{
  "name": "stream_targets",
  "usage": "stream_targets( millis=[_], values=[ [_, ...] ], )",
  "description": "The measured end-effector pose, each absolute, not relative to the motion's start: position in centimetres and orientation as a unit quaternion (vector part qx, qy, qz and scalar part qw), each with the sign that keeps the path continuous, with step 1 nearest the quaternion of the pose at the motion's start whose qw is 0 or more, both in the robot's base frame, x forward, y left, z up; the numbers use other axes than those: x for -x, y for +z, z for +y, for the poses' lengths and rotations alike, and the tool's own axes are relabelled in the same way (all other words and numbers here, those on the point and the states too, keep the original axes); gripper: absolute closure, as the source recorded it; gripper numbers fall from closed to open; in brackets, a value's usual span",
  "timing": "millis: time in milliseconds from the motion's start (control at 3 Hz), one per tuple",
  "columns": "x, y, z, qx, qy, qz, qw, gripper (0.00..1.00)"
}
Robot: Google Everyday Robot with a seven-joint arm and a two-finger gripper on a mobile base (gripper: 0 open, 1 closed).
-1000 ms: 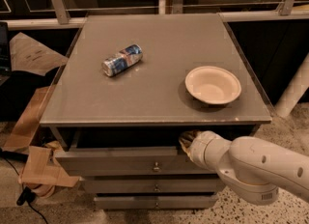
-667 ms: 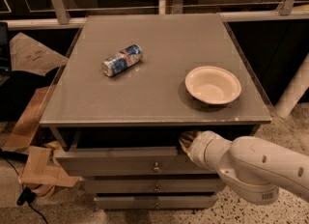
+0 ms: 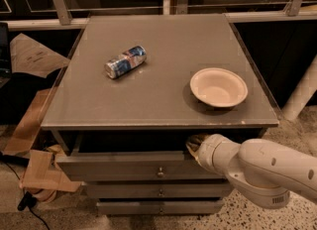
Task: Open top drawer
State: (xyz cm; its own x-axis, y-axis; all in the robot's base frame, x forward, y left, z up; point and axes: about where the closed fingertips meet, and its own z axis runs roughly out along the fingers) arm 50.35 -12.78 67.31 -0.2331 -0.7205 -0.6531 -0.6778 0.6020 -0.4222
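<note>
The top drawer is a grey flat front with a small round metal knob at its centre. It stands pulled out a little from under the tabletop, with a dark gap above it. My gripper is at the drawer's upper edge, right of centre, just under the tabletop's front edge. My white arm comes in from the lower right and covers the drawer's right part.
A grey tabletop carries a can lying on its side at left and a white bowl at right. Two lower drawer fronts sit shut below. Brown paper scraps lie on the floor at left.
</note>
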Motion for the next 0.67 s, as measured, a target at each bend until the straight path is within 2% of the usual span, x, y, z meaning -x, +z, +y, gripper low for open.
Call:
stream_targets(
  millis=[667],
  values=[
    [-49.91,67.27,-13.3,0.453,-0.023,0.784,0.424,1.0]
  ],
)
